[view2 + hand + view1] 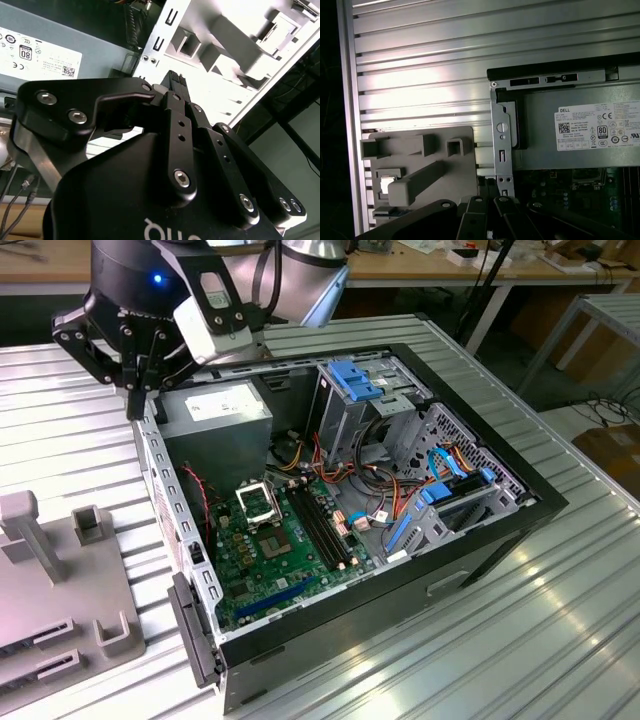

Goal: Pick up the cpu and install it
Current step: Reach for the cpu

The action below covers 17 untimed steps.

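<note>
One ribbed metal table [560, 640] is carrying everything you are working over. The open computer case [520, 525] is lying on its side in the middle of it, with its interior facing up.

Your arm [300, 280] is hanging over the case's far corner, towards the exterior view's left.

On that same side, a grey fixture [60, 580] with upright posts and recesses is sitting on the table near the case. In the first wrist view it is lying just beside the case's metal edge.

Inside the case, the grey power supply [215, 410] is filling the corner beneath the arm. The green motherboard [260, 570] is lying flat next to it.

Your gripper [135, 405] is hovering above the case wall beside the power supply, pointing downward. In the second wrist view the gripper [174, 82] is showing its black fingers [181, 95] drawn together, so you are running with it clenched.

The square socket frame [258, 502] is sitting on the motherboard, close to the power supply.

The cpu [386, 184] is showing as a small pale square. It is lying flat in a recess of the fixture, next to one of the long grey posts. It is resting apart from the gripper, outside the case.
</note>
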### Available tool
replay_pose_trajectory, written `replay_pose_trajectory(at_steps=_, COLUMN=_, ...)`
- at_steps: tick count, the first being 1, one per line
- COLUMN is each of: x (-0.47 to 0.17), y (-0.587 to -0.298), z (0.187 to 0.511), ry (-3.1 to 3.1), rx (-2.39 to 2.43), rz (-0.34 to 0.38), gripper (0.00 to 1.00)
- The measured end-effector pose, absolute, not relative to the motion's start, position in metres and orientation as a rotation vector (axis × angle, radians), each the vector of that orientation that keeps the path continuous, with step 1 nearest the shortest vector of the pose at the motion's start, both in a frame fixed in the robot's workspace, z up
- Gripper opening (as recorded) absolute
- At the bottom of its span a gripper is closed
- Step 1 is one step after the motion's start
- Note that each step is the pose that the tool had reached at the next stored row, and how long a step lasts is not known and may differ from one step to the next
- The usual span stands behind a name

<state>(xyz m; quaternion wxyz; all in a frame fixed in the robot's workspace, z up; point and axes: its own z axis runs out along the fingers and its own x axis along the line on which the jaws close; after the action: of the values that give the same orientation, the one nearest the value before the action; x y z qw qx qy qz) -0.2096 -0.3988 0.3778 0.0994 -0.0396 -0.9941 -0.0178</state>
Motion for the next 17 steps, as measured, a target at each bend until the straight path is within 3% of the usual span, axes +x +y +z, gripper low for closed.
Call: replay_pose_trajectory(at_steps=17, x=-0.2193, y=-0.3988, z=0.3765, ry=-2.921, rx=-0.117, rz=-0.051, gripper=0.11)
